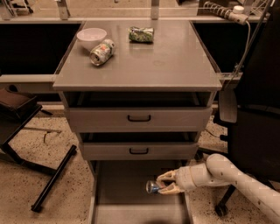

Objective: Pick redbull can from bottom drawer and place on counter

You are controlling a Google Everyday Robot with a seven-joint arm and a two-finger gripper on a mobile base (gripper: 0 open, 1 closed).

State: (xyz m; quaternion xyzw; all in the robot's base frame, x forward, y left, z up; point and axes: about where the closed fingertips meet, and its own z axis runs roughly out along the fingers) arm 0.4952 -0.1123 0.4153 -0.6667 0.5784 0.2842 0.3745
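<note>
**Speckled floor, open cabinet: can gripped low**

Beneath my pincer (160, 185) lies the bottom drawer (109, 192). My fingers clamp the redbull can (152, 187) from above and below. It lies sideways, silver end pointing away from my wrist. The worktop (166, 61) sits well above the pincer. My forearm trails off low to its right.

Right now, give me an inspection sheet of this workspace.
Surface: grey counter, three items at its back left.
Job's things: redbull can held sideways over the floor of the open bottom drawer.
Clutter: white bowl; red-white-green can and green patterned can, both on their sides on the counter.
Gripper: gripper above the bottom drawer, closed on the redbull can.
Cables: white cable running down from a power strip, back right.
Surroundings: upper drawers ajar; black chair at right; speckled floor.
</note>
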